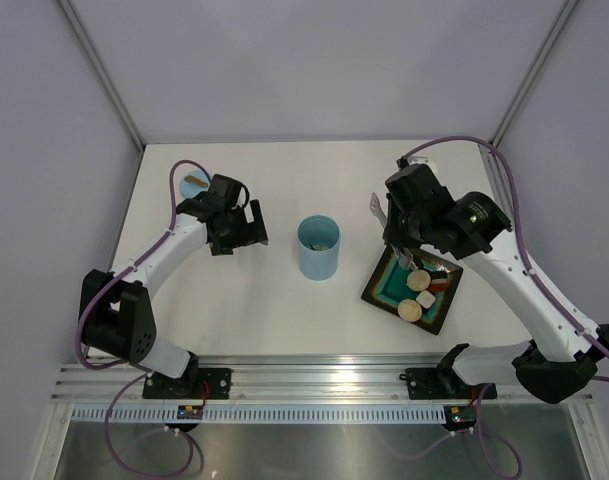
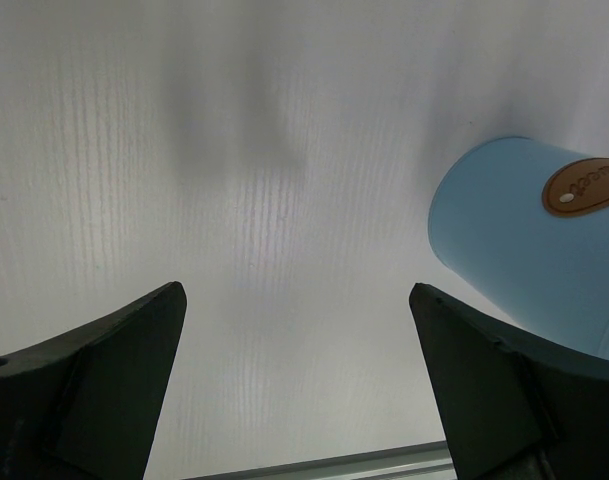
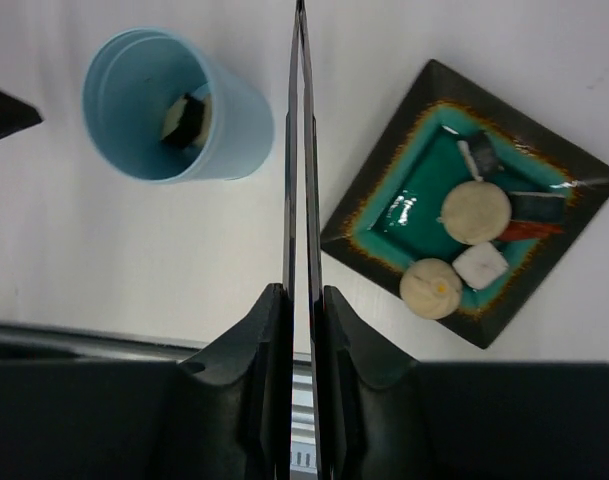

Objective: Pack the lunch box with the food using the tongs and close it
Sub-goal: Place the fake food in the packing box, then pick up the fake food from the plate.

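The light blue lunch box (image 1: pixel 318 248) stands upright mid-table, and from the right wrist view the lunch box (image 3: pixel 174 110) holds a dark and pale piece (image 3: pixel 185 117). My right gripper (image 3: pixel 304 292) is shut on the silver tongs (image 3: pixel 300 150), whose two arms are squeezed together, with their tips between the lunch box and the plate. The rest of the food lies on the plate (image 3: pixel 384 170): two beige buns (image 3: pixel 475 212), a white cube (image 3: pixel 481 265), two dark pieces (image 3: pixel 536 205) and a red piece (image 3: pixel 532 230). My left gripper (image 2: pixel 295 290) is open and holds nothing, left of the lunch box.
A small blue lid with a brown tab (image 2: pixel 544 240) lies on the table behind and left of my left gripper's fingers, at the back left in the top view (image 1: pixel 195 186). The dark square plate (image 1: pixel 384 290) sits right of the lunch box. White walls enclose the table.
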{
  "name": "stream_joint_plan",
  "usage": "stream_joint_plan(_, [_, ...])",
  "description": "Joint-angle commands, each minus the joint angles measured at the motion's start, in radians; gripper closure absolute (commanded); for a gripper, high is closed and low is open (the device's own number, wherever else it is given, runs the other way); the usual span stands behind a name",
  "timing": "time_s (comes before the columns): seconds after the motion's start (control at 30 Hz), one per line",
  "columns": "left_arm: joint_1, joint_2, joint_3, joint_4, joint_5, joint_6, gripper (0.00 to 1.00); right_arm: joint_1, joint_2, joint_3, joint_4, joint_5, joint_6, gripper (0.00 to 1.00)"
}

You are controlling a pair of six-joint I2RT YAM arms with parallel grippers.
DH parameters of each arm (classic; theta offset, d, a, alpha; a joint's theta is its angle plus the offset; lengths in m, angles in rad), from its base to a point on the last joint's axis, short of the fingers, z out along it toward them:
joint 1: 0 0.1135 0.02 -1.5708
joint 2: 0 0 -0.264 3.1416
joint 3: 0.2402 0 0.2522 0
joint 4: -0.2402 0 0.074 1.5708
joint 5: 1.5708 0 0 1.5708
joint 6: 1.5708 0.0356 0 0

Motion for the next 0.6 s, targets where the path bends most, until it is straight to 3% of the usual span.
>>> stream_joint_plan(0.0, [0.008, -0.039, 0.019, 0.000, -0.050, 0.015, 0.01, 0.002, -0.011, 0.056, -0.139, 0.238, 0.062, 0.83])
stream_joint_plan(0.2, [0.010, -0.043, 0.041, -0.017, -0.070, 0.026, 0.01, -0.001, -0.038, -0.028, -0.340, 0.292, 0.208, 0.82])
stream_joint_plan(0.57, [0.010, -0.031, 0.038, -0.007, -0.044, 0.024, 0.01, -0.001, -0.136, -0.149, -0.428, 0.047, 0.279, 0.70])
